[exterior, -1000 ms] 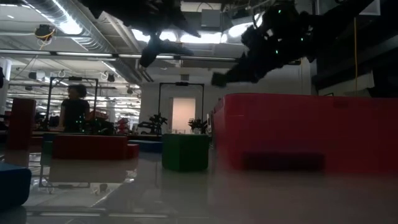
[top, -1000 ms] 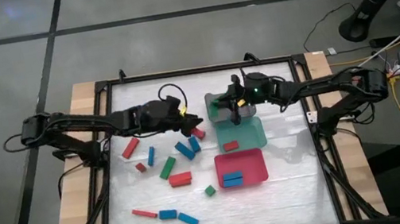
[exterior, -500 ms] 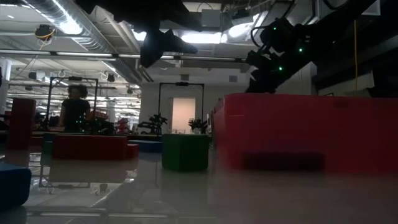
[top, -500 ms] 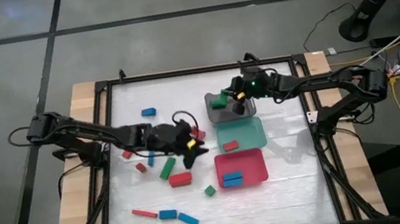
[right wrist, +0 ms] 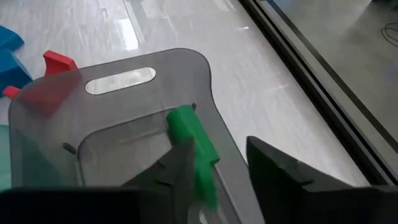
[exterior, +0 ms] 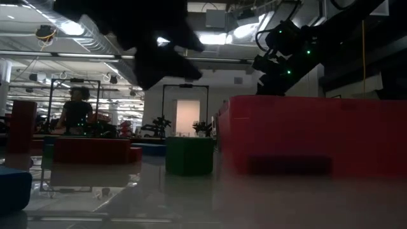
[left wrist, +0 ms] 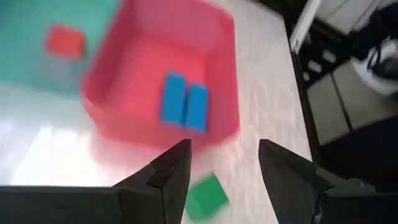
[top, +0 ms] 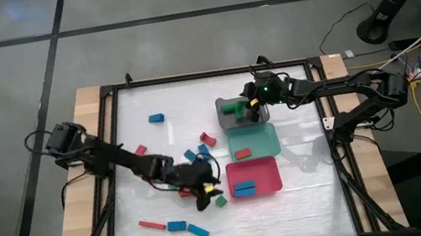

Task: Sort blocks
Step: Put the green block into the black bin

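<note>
We see a white table (top: 308, 196) inside a black frame, with bare wood along its sides and a grey concrete floor around it. The low view opens onto a large hall with strip lights, ducts and a person (exterior: 77, 111) standing far back.

Three trays sit right of centre: a grey tray (top: 224, 120) farthest back, a teal tray (top: 266, 145) in the middle, and a red tray (top: 267, 181) nearest the front. The blocks are scattered to the left of the trays: a blue block (top: 156, 118) alone near the back, a red block (top: 208, 139) beside the grey tray, and a thin red bar (top: 152, 225) with two blue bars (top: 186, 228) at the front. The red tray holds two blue blocks (top: 244, 188); the teal tray holds one red block (top: 242, 153).

The left gripper (top: 209, 196) reaches far across, just beside the red tray's left edge. Only its wrist view shows what the overhead hides: its fingers stand apart with nothing between them, above a small green block (left wrist: 207, 195) lying on the table next to the red tray.

The right gripper (top: 249, 105) hangs over the grey tray. In its wrist view a long green block (right wrist: 193, 153) lies in that tray, ahead of the spread fingers, which do not grip it. The low view gives only dark arm shapes above the red tray's wall.
</note>
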`<state>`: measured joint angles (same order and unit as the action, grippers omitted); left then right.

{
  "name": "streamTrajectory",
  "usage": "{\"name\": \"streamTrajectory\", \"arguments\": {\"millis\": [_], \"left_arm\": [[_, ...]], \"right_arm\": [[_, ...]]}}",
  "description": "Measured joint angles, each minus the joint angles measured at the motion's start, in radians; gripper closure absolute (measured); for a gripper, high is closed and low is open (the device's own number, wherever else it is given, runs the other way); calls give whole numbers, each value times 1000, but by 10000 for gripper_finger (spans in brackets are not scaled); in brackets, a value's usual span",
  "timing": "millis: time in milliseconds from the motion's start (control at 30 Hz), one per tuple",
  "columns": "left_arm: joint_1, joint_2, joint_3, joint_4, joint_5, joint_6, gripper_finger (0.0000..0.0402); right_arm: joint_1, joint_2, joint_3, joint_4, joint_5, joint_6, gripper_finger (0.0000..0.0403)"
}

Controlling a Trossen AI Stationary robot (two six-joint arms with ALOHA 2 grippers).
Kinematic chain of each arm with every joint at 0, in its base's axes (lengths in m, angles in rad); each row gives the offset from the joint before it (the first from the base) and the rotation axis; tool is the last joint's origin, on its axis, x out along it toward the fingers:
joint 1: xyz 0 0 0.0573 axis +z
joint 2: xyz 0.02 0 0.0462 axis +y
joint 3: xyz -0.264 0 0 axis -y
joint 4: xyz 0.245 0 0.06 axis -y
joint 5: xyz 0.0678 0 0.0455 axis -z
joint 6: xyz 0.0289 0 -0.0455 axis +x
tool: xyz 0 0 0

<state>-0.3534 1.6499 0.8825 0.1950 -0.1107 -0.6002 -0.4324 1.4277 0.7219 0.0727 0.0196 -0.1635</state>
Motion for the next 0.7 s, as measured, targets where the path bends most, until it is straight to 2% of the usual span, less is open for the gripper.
{"name": "streamTrajectory", "arguments": {"millis": [133, 267, 433, 500, 700], "left_arm": [[-50, 39, 0, -1, 0, -88, 226], [-86, 69, 4, -2, 0, -193, 226], [-112, 102, 84, -11, 0, -174, 226], [-119, 115, 141, -76, 0, -142, 226], [-126, 173, 356, -468, -21, -80, 238]], "right_arm": [[0, 0, 0, 0, 0, 0, 220], [0, 0, 0, -1, 0, 0, 204], [0, 0, 0, -1, 0, 0, 201], [0, 1, 0, -1, 0, 0, 203], [0, 1, 0, -2, 0, 0, 203]]}}
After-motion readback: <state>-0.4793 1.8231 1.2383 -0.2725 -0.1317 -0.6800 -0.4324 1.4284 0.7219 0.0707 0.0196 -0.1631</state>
